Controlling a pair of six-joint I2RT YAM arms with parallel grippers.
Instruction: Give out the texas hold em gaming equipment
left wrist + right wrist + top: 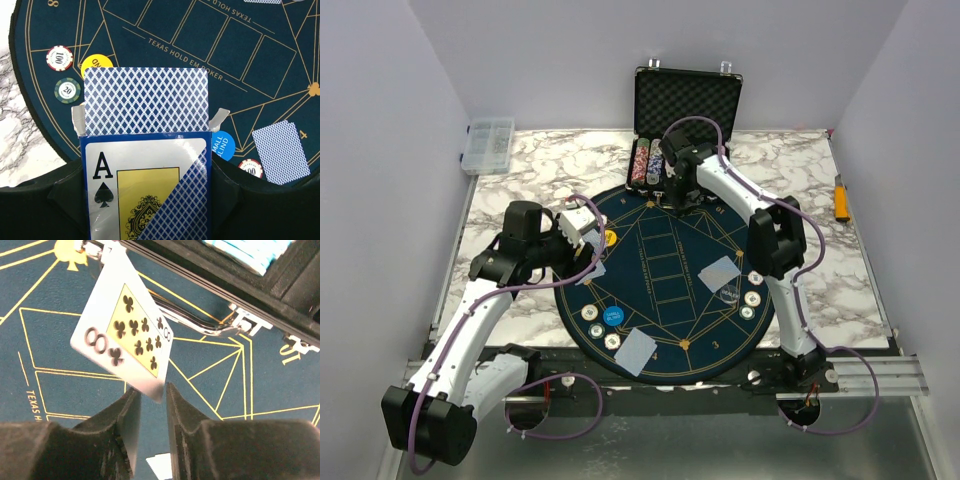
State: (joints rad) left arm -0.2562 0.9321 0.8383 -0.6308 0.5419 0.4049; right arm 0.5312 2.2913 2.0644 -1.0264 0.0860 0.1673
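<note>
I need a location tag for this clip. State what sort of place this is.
Probably a robotics test cell staged for poker: plain white walls enclose a marble-patterned tabletop, with two robot arms over a round Texas Hold'em mat and an open chip case.

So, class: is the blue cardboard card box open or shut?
Open: the blue cardboard card box shows its side flaps turned out, with a diamond-backed playing card sticking out.

Glossy plastic-wrapped card box [150, 200], matt cloth mat [165, 25], smooth marble-patterned tabletop [20, 135].
</note>
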